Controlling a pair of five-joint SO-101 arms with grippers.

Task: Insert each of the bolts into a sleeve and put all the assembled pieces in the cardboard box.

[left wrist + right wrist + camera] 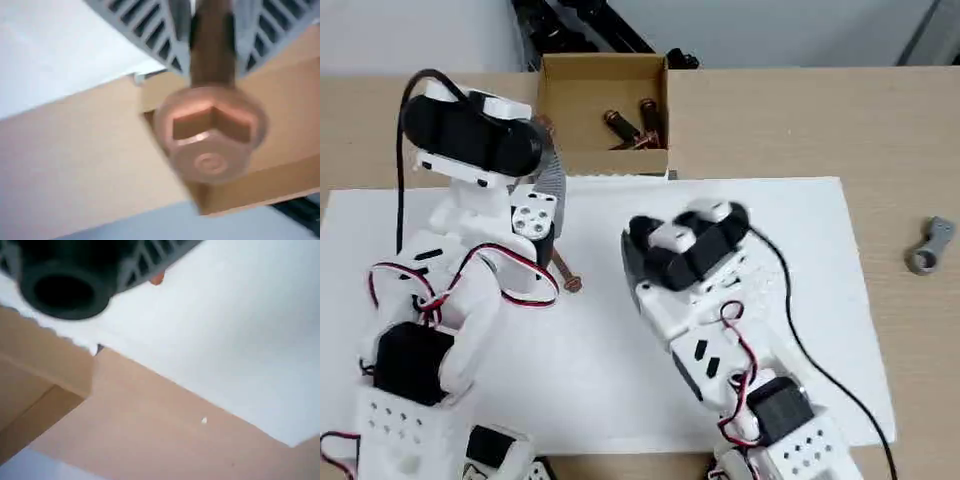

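We hold a bolt (pixel 210 135) clenched by its shank in the left hand (pixel 212 35), and a sleeve (pixel 65 287) gripped bore-outward in the right hand (pixel 120 270), presumably for mating beside the cardboard box (pixel 603 64).

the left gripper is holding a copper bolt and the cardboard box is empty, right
Not quite. The cardboard box is not empty: the high view shows copper-coloured pieces lying in it. The left gripper does hold a copper bolt.
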